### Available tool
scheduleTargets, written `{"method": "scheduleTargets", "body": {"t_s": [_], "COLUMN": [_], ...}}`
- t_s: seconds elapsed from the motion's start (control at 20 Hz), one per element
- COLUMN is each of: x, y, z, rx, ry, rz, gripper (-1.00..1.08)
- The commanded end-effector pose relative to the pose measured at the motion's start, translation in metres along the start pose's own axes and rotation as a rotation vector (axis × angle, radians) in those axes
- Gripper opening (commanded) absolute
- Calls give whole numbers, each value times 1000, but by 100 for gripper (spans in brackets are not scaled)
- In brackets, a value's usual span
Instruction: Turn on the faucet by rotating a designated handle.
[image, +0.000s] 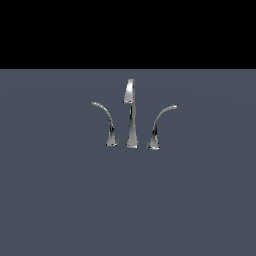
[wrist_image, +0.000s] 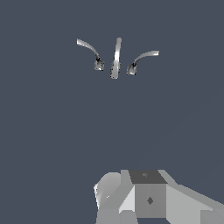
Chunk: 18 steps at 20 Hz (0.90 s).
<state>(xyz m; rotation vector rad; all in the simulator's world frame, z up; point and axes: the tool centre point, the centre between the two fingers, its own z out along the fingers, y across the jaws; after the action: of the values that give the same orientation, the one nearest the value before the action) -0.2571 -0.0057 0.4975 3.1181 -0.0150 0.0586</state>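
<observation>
The chrome faucet stands on the grey floor, with its tall tapered spout (image: 131, 117) in the middle. The handle (image: 111, 136) is the slim lever on the exterior view's left, its thin tip arching leftward. A mirror-image lever (image: 154, 140) arches rightward on the other side. In the wrist view the spout (wrist_image: 116, 59), the handle (wrist_image: 99, 64) and the other lever (wrist_image: 131, 69) show small and far off. The gripper fingers show at the bottom of the wrist view. Nothing touches the faucet.
A pale grey blocky part of the robot's body (wrist_image: 148, 199) fills the lower edge of the wrist view. A flat grey-blue floor (image: 60, 200) surrounds the faucet, with a black background behind it.
</observation>
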Motion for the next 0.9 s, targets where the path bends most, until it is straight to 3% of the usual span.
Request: {"method": "scheduleTargets", "body": {"t_s": [0.0,0.85], "x": [0,14], "y": [0,-32], "z": [0,30], "rx": [0,-1], "ry": [0,-5], "rz": [0,151], "gripper": [-100,-100]}}
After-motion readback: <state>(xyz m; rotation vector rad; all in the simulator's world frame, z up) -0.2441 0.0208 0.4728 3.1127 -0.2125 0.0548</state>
